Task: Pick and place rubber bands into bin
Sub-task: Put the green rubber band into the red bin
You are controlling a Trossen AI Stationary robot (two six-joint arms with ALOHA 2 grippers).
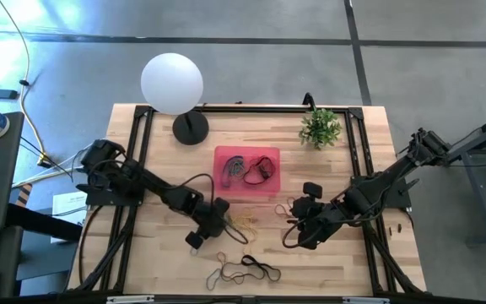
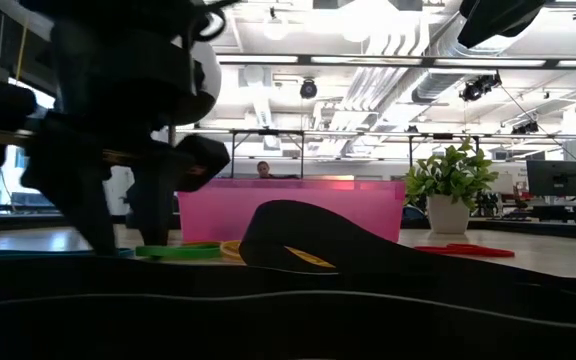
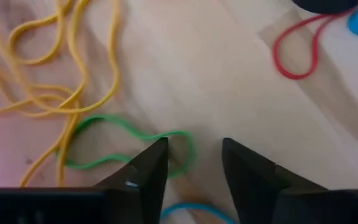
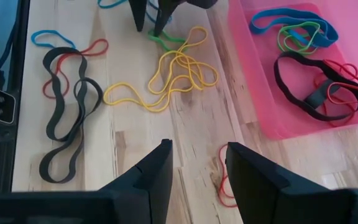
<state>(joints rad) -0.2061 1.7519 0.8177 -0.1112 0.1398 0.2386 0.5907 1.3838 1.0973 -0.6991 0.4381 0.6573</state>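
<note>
Wooden table [image 1: 344, 262] carries everything: the pink bin [image 1: 246, 171] sits mid-table, already holding a few blue, black, red and green bands. Between it and the near edge, loose rubber bands [image 4: 166, 78] lie scattered. My left gripper [image 3: 191, 165] hangs low over a green band [image 3: 129, 143], fingers parted and holding nothing. My right gripper [image 4: 197, 168] hovers beside the bin, likewise parted and empty
</note>
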